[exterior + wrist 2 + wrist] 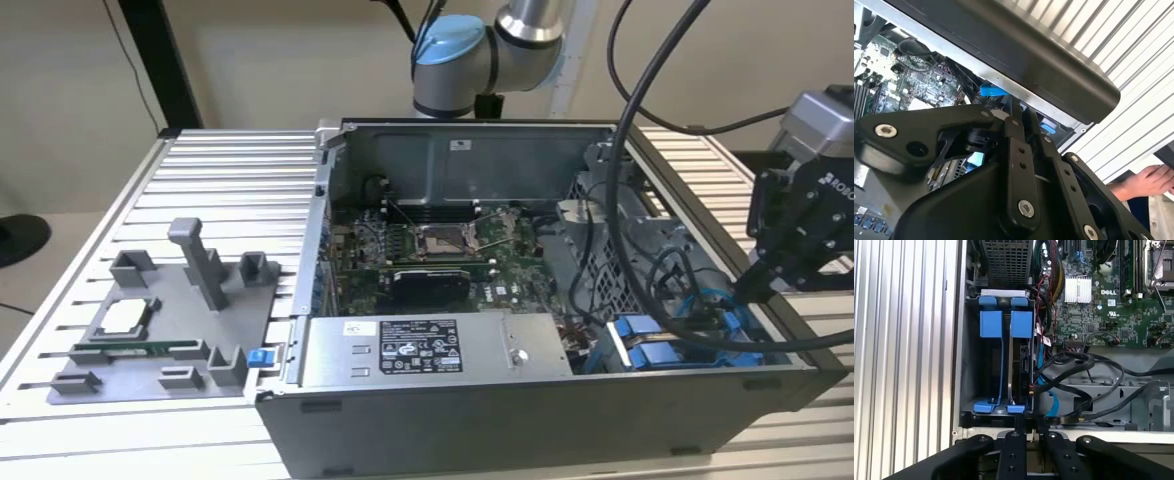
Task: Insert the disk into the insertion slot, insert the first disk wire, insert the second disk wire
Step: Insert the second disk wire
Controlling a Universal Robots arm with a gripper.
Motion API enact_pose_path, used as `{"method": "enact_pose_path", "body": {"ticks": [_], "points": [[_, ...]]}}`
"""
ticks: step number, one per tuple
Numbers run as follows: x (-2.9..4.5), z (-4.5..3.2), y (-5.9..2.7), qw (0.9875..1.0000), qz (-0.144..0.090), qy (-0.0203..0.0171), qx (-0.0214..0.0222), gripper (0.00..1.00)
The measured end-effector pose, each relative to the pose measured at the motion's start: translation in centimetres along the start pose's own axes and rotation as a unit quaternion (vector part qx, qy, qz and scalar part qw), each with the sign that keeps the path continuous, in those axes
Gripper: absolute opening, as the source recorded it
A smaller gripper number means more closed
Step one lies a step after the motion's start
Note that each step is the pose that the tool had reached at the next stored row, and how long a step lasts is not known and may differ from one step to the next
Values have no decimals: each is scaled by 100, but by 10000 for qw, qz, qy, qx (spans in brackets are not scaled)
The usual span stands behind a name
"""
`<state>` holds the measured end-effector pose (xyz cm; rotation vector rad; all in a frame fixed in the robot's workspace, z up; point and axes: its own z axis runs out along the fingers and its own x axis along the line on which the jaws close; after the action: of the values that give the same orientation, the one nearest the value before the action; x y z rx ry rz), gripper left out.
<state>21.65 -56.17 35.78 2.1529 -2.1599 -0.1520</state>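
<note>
Aluminium ribs made up the counter (227, 170), and an open computer case (534, 430) stood on it, taking the middle and right of the exterior view. Inside the case, at the lower right of that frame, lay the insertion slot (657, 345), its blue tabs bright against the grey metal. The first wrist view looked along this bay: the disk (1023, 362) sat edge-on within it, held between blue tabs at either end, with a second blue-railed space just beside it. Several black cables (1079, 362) curved across to the disk's exposed edge, and a pale blue cable (1050, 400) ran close by; whether either was plugged in could not be told. The gripper (755, 282) hung at the right edge of the exterior frame, near the case's rim and close to the slot. Its fingers (1013, 452) ran side by side with a slim gap between them, and whether they pinched anything could not be told. A grey box (400, 350) with a sticker filled the case's lower middle, and a grey fixture (160, 330) rested on the counter at the left. A person's hand (1149, 182) showed beyond the case.
</note>
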Motion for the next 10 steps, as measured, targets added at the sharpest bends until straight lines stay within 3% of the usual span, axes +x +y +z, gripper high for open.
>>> {"method": "enact_pose_path", "body": {"ticks": [7, 8, 10], "points": [[2, 2, 3, 10000, 0, -6, -4, 0], [2, 3, 2, 10000, 2, -6, -24, 0], [2, 6, 2, 9999, 9, -6, -105, 0]]}}
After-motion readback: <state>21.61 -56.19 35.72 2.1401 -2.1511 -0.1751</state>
